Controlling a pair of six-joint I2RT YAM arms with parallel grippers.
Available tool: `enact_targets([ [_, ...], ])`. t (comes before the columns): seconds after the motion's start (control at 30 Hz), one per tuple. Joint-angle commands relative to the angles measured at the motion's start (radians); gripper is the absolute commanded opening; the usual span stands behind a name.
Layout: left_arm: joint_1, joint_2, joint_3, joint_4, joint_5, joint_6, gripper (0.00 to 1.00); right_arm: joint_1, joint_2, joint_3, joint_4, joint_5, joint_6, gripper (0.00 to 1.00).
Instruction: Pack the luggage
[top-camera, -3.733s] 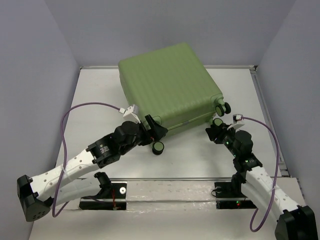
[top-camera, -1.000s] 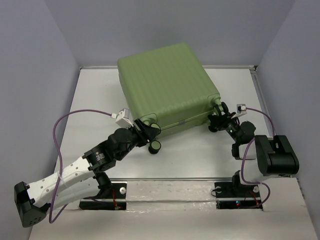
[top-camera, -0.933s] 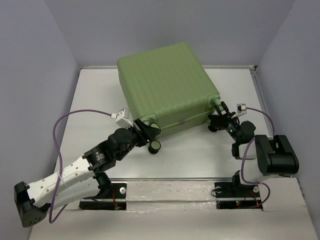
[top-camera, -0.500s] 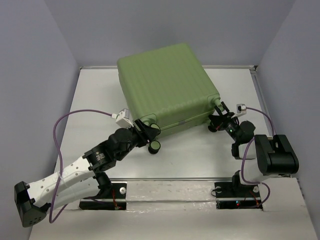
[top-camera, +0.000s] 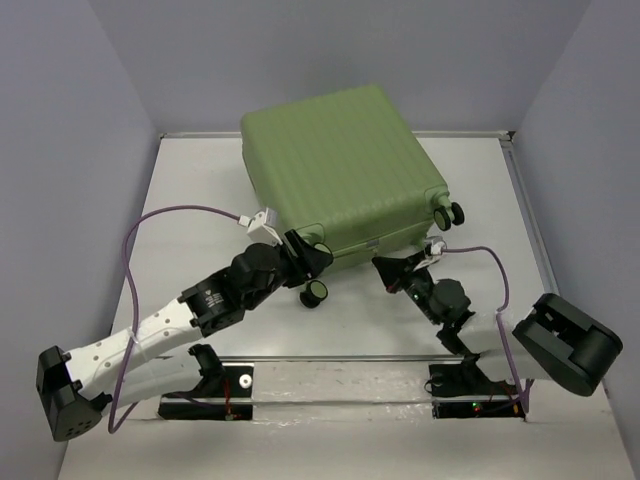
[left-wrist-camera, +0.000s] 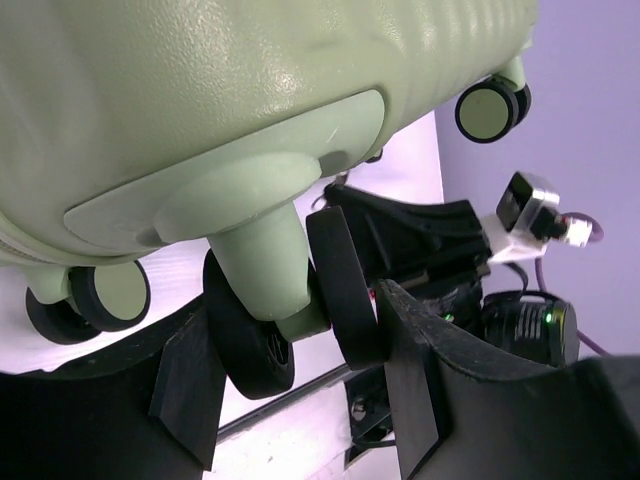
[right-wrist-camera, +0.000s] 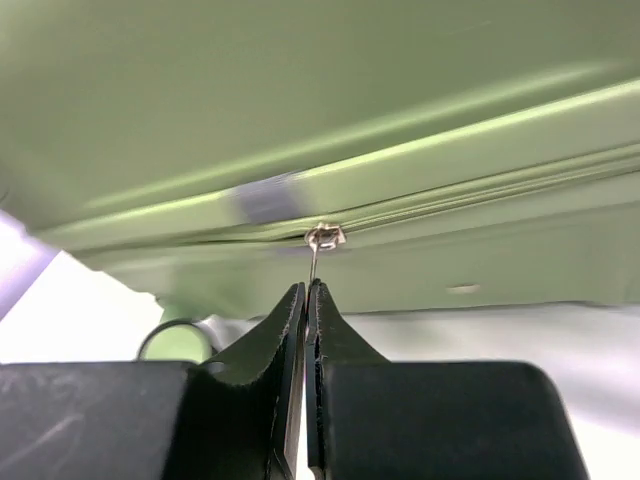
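One closed luggage on the bench, two grippers on it.
The luggage (top-camera: 335, 170) lay shut at the back middle of the bench (top-camera: 195, 200), so its inside was hidden. The left gripper (left-wrist-camera: 292, 305) kept its jaws wide around one wheel (left-wrist-camera: 340, 285), touching both sides; three wheels showed there. The right gripper (right-wrist-camera: 305, 290) pinched the zipper pull (right-wrist-camera: 322, 238) in closed jaws.

White perforated links (top-camera: 130, 340), black joints (top-camera: 215, 300), purple cables (top-camera: 170, 209), black left end effector (left-wrist-camera: 295, 310)

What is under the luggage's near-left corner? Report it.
A twin wheel on its green post, gripped between the left gripper's fingers; a second wheel beside it. The table beneath the luggage is covered.
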Motion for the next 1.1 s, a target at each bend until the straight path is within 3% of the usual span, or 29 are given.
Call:
enact_targets([
  [0.0,-0.007,0.039,0.16,0.51,0.059,0.101,0.06,0.293,-0.05,0.044,0.054,0.176,-0.12,0.07],
  [0.1,-0.007,0.076,0.17,0.533,0.091,0.094,0.06,0.458,0.001,0.161,-0.028,0.195,-0.151,0.07],
  [0.27,0.001,0.09,0.201,0.532,0.122,0.091,0.06,0.754,0.247,0.37,-0.063,0.205,-0.128,0.07],
  [0.47,0.008,0.076,0.2,0.529,0.168,0.034,0.06,0.811,0.501,0.599,0.142,0.063,-0.075,0.07],
  [0.67,0.005,0.035,0.132,0.569,0.181,-0.063,0.06,0.811,0.675,0.772,0.319,0.262,-0.111,0.07],
  [0.77,0.005,0.035,0.083,0.604,0.182,-0.087,0.06,0.802,0.704,0.773,0.369,0.32,-0.042,0.08],
  [0.8,0.005,0.032,0.078,0.606,0.181,-0.086,0.06,0.802,0.7,0.773,0.383,0.313,-0.042,0.12],
  [0.9,0.007,0.003,0.061,0.592,0.159,-0.068,0.06,0.802,0.632,0.646,0.386,0.322,-0.039,0.5],
  [0.93,0.007,-0.006,0.049,0.583,0.141,-0.054,0.06,0.813,0.603,0.545,0.365,0.384,-0.031,0.7],
  [1.03,0.008,-0.052,0.019,0.561,0.105,-0.054,0.08,0.813,0.464,0.403,0.284,0.457,0.015,0.82],
  [1.07,0.01,-0.065,-0.006,0.563,0.087,-0.066,0.16,0.813,0.428,0.334,0.226,0.472,0.026,0.84],
])
